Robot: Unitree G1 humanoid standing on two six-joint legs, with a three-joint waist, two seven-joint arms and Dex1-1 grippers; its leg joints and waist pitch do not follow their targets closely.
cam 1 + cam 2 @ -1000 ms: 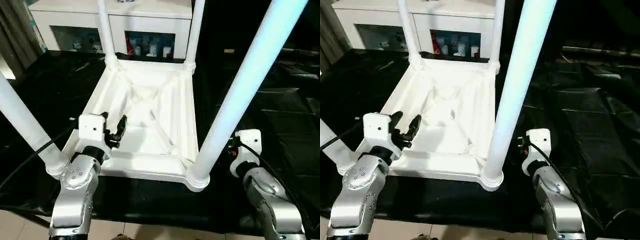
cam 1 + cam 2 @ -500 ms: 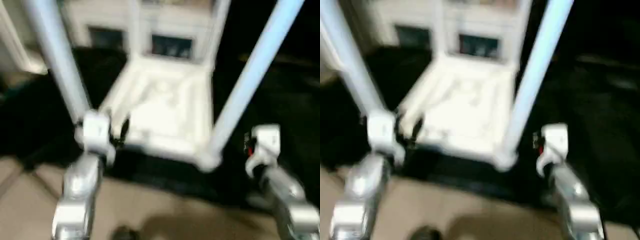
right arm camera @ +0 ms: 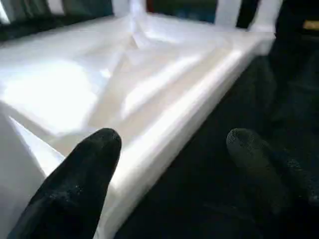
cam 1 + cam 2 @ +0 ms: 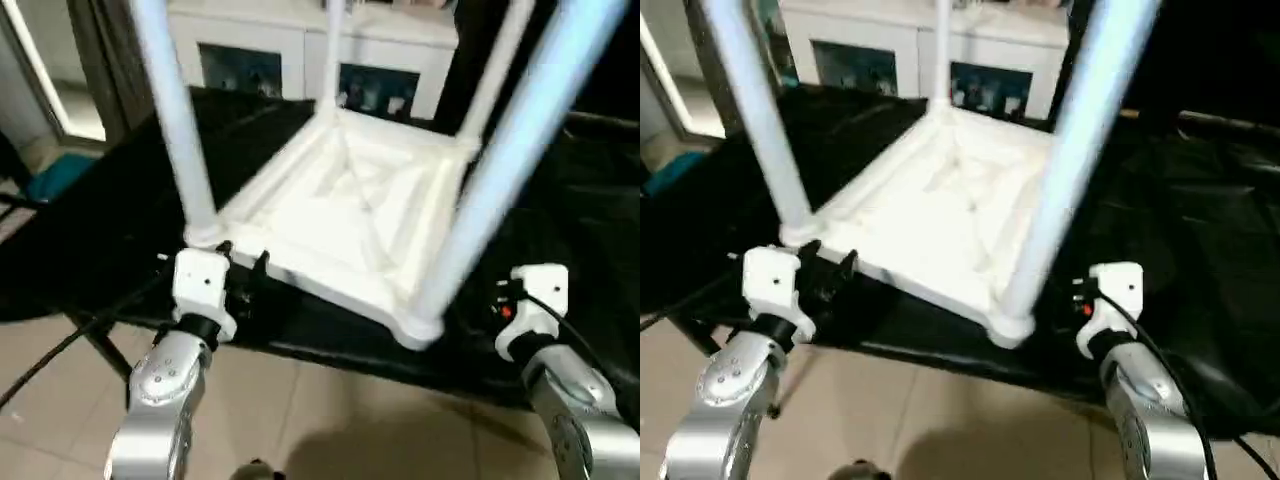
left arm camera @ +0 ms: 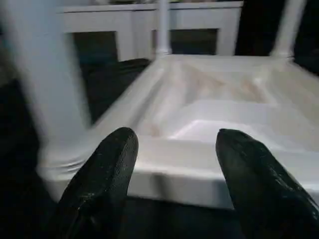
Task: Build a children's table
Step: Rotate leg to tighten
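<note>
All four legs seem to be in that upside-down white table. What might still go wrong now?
Two risks, as guesses. The white plastic square tabletop lies with its near corner close to the edge of the black-covered bench, so a nudge could tip it off. Both the left gripper and the right gripper hang open and empty beside the long white tubular legs, which a swing could knock.

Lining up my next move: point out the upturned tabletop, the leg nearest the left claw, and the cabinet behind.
tabletop [image 4: 345, 215]: left eye view, on the ribbed underside near its middle.
near-left leg [image 4: 175, 120]: left eye view, midway up the tube.
cabinet [image 4: 400, 25]: left eye view, on its white top panel.
</note>
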